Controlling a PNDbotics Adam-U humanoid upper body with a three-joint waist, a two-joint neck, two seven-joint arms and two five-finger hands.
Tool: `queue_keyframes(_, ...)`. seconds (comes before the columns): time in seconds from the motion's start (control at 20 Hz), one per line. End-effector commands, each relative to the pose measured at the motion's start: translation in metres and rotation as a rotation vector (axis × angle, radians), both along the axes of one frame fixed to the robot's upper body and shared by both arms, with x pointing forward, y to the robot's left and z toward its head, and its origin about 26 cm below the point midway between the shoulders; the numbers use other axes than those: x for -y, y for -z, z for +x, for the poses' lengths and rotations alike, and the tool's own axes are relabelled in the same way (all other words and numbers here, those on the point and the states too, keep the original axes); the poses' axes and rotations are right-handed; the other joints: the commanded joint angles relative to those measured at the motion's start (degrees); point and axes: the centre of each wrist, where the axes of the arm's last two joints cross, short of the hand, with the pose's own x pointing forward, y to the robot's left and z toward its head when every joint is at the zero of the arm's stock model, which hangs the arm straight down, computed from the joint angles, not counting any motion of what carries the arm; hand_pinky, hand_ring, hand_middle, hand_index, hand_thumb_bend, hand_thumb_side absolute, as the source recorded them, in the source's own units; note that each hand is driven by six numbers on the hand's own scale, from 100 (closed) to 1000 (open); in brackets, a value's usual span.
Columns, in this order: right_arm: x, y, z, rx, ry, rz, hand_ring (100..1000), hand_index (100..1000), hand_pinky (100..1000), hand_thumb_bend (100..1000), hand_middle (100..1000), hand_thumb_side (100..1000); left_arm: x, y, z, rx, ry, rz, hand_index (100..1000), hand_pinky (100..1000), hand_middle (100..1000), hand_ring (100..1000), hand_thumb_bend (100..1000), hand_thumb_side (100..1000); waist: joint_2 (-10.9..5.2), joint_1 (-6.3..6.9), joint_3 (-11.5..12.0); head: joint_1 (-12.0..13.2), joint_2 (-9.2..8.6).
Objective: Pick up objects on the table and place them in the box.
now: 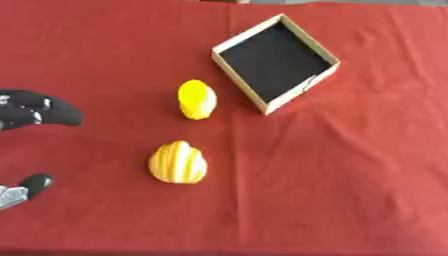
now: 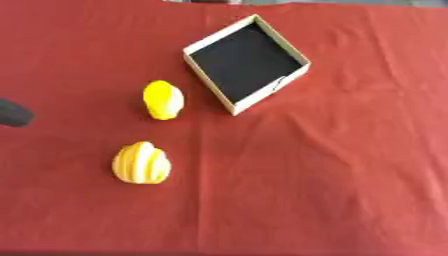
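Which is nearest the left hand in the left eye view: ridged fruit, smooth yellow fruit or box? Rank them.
From the left hand, at the left edge:
1. Ridged fruit, lower centre-left.
2. Smooth yellow fruit, just above it.
3. Box, upper centre, beyond both, empty.

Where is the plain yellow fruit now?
The plain yellow fruit lies on the red cloth, left of centre in the left eye view, just left of the box and above the ribbed yellow fruit.
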Motion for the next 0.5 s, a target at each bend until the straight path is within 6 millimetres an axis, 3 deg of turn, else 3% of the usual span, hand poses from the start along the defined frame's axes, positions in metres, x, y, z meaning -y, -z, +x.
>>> queue_keyframes(0.05,-0.001,-0.009,-0.003,0.017,-0.009,-0.019,879,782,922,100,653,470,0.010,-0.007,-0.001,-0.005,0.000,0.027,937,908,854,870,231,516,-1.34,0.33,0.06,0.19,-0.46)
queue_keyframes(0.3,-0.001,-0.007,-0.003,0.004,-0.010,-0.021,879,782,924,100,650,470,0.029,-0.014,0.004,-0.009,-0.007,-0.043,929,898,844,857,188,585,-1.59,0.45,0.64,-0.02,-0.09)
queue_keyframes(0.5,0.000,-0.006,-0.003,-0.008,-0.006,-0.022,878,781,925,100,647,470,0.045,-0.022,0.006,-0.002,0.004,-0.103,902,897,827,846,205,607,-1.84,0.72,1.29,-0.52,0.21)
